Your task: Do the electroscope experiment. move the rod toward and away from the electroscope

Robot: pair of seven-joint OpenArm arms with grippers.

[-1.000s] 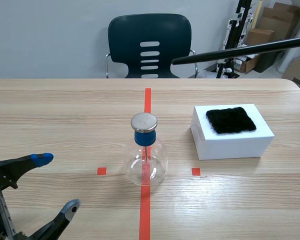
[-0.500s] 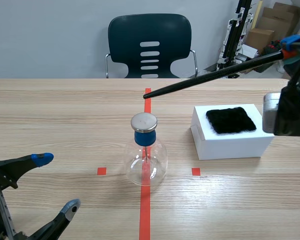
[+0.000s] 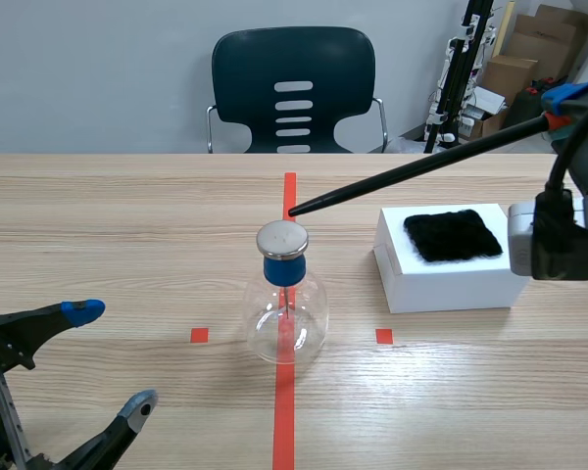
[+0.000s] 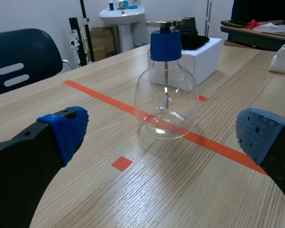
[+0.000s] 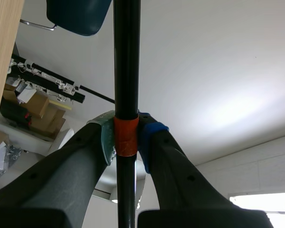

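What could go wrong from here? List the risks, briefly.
1. The rod has its tip close above the electroscope's metal cap. A slightly low pass could strike the cap and tip the glass flask.
2. The right gripper pinches the long rod far from its tip, so the rod might swivel or sag in that grip.

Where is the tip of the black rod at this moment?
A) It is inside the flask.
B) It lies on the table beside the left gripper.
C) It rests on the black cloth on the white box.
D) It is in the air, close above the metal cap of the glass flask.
D: the rod, clamped in the right gripper, slants down, and its tip shows just above the metal cap of the electroscope.
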